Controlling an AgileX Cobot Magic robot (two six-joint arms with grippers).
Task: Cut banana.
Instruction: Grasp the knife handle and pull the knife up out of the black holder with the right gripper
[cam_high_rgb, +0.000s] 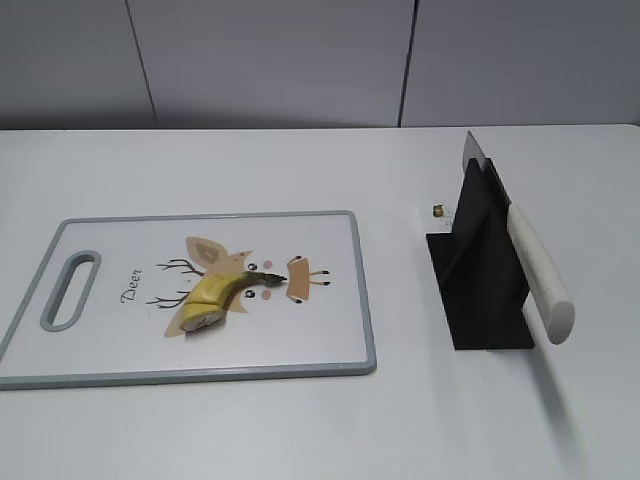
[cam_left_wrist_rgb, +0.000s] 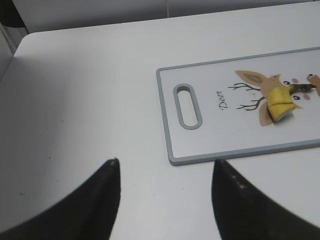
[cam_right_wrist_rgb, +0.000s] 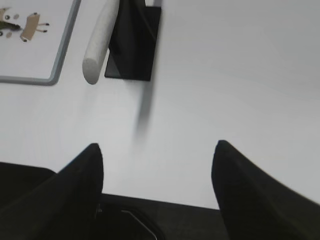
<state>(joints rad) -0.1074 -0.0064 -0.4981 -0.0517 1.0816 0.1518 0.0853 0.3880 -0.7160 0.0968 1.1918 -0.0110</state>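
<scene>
1. A white table (cam_high_rgb: 300, 430) carries everything; behind it stands a grey panelled wall (cam_high_rgb: 270, 60).
2. The cutting board (cam_high_rgb: 100, 370) lies flat on the left half of the table; it is white with a grey rim, has a slotted handle (cam_high_rgb: 70, 289) at its left end, and bears a cartoon deer print (cam_high_rgb: 300, 278) with the word "Deer" beside it.
3. The banana (cam_high_rgb: 215, 295) lies near the middle of the board, on top of the deer print; it is a short yellow piece with its dark stem pointing right and a cut face at its lower left end (a seam across the peel is visible in the left wrist view, though whether the piece is fully divided there I cannot tell).
4. The knife (cam_high_rgb: 538, 270) rests in a black stand (cam_high_rgb: 485, 300) to the right of the board, well apart from the banana; its white handle slants toward the camera and its blade tip sticks up behind the stand.
5. A small dark-and-gold object (cam_high_rgb: 438, 210) sits on the table just left of the stand's far end; too small to identify.
6. The left gripper (cam_left_wrist_rgb: 165, 170) hovers over bare table near the board's handle end; its two dark fingers (cam_left_wrist_rgb: 102, 192) are spread wide with nothing between them.
7. The right gripper (cam_right_wrist_rgb: 157, 155) hovers over bare table on the near side of the stand; its fingers (cam_right_wrist_rgb: 85, 170) are likewise parted and hold nothing, and the knife handle lies ahead of it, to the upper left in its wrist view.
</scene>
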